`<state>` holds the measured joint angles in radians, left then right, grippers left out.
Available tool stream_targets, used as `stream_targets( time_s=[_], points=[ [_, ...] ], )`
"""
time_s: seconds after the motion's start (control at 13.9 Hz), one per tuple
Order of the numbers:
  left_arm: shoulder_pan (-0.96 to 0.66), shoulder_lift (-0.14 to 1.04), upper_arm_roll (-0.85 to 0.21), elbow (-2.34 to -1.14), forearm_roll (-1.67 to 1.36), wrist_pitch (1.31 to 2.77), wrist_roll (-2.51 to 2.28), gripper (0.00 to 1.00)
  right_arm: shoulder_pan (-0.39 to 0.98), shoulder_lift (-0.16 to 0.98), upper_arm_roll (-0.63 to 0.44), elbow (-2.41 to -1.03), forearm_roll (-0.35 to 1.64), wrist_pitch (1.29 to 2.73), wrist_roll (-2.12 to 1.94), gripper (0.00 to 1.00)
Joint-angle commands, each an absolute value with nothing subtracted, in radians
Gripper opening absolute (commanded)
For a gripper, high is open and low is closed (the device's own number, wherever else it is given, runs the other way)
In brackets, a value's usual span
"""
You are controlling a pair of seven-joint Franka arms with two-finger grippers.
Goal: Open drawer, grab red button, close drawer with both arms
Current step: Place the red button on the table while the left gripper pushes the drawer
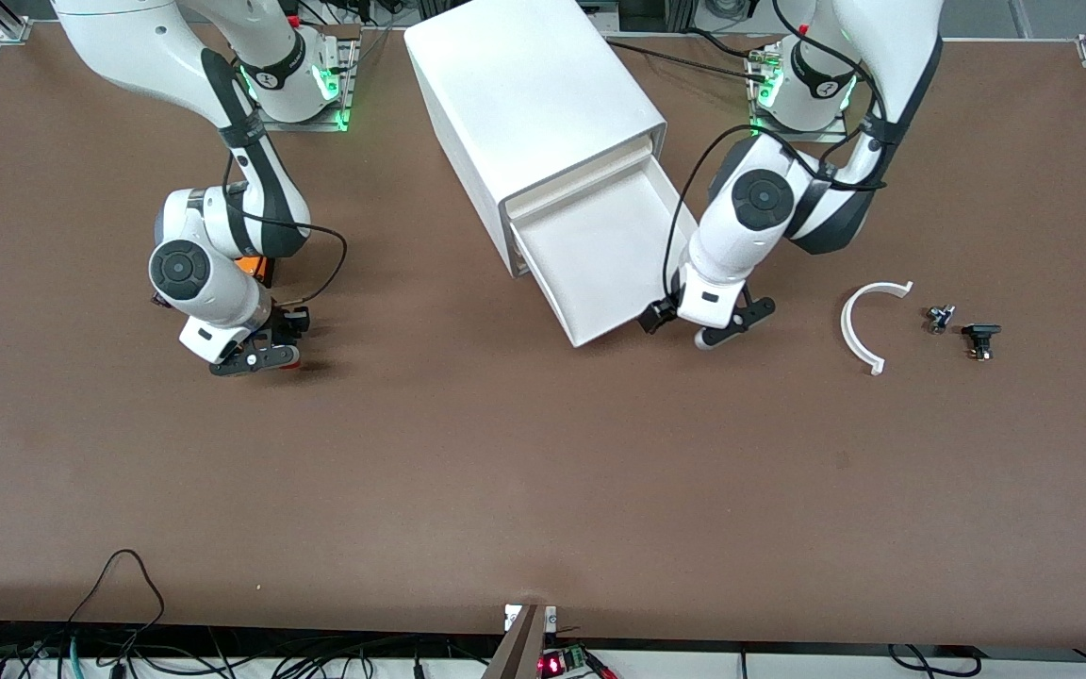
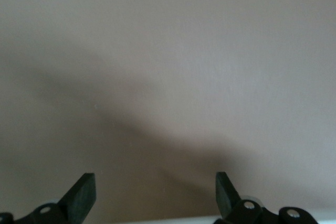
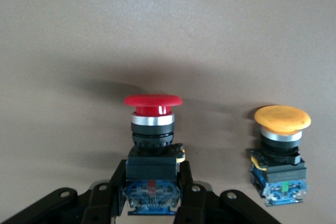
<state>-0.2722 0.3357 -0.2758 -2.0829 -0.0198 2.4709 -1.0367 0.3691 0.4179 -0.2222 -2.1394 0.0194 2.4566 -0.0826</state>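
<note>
No text, label, brand or number can be read anywhere in these views. The arm joints carry small dark marks, too small to make out, and the button bodies show no legible print.

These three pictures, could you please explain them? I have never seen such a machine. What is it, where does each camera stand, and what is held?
Two white robot arms work at a brown table. The front view looks down from across it; each other picture comes from a camera on one arm's wrist. The right gripper is opening around the red button; an orange-yellow button stands beside it. The left gripper is open, at the front lip of the pulled-out drawer of the white cabinet. A white curved piece also lies there.
</note>
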Motion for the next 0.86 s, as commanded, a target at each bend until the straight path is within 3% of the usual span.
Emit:
stream_targets(
  time_s=[0.0,0.29,0.65,0.79],
  points=[
    [-0.272,0.31,-0.334,-2.127,-0.005,2.473,-1.049,1.0,0.36,0.38,-0.206,-2.143,0.011,2.461,-0.059,1.0],
    [-0.272,0.287,-0.414,-2.178,-0.006,2.47,-1.049,1.0,0.36,0.309,-0.198,-2.074,0.012,2.314,0.052,1.0],
    [-0.272,0.276,-0.511,-2.19,-0.006,2.419,-1.049,1.0,0.367,0.296,-0.189,-1.743,0.023,1.836,0.152,1.0],
    [-0.272,0.275,-0.544,-2.192,-0.006,2.401,-1.049,1.0,0.367,0.296,-0.173,-1.628,0.023,1.716,0.176,1.0]
  ],
)
